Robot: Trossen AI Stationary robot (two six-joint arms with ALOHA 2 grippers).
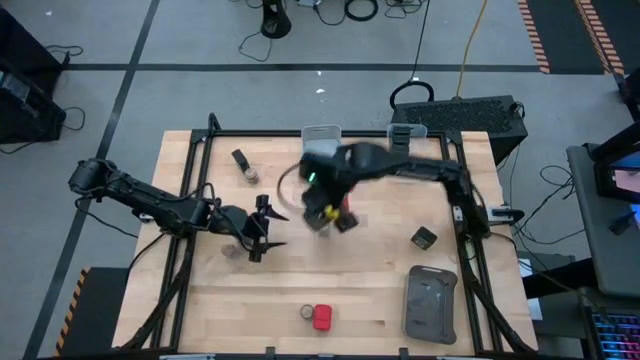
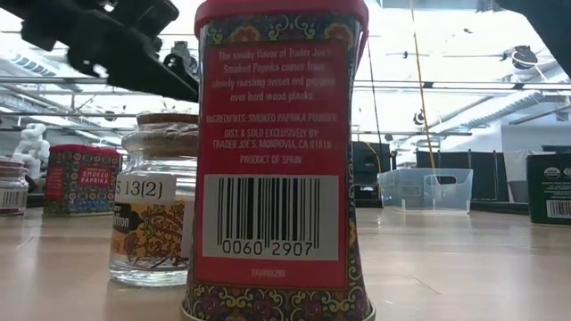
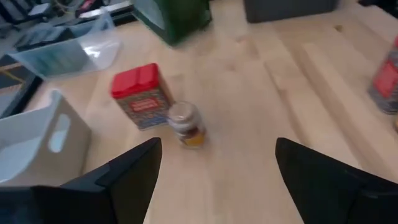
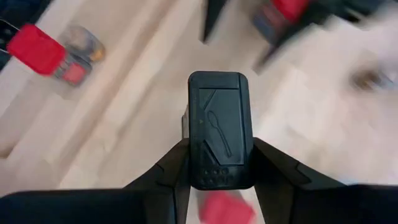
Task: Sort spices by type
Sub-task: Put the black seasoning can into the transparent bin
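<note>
A black blocky spice container with a spoon emblem embossed on its flip lid (image 4: 221,130) is seen clamped between the jaws of the right gripper (image 1: 330,215), which is held above the middle of the wooden bench (image 1: 380,290); the container's lower body is hidden behind the lid. The left gripper (image 3: 214,168) is held with jaws wide apart and nothing between them, left of centre, and a red-capped paprika tin (image 3: 140,96) touching a small round clear jar with a tan top (image 3: 185,123) is seen past it. In the low view one red tin (image 2: 278,160) fills the middle third of the picture, so that the cork-topped jar (image 2: 156,201) behind it is partly covered, and the things near the right gripper are blurred.
</note>
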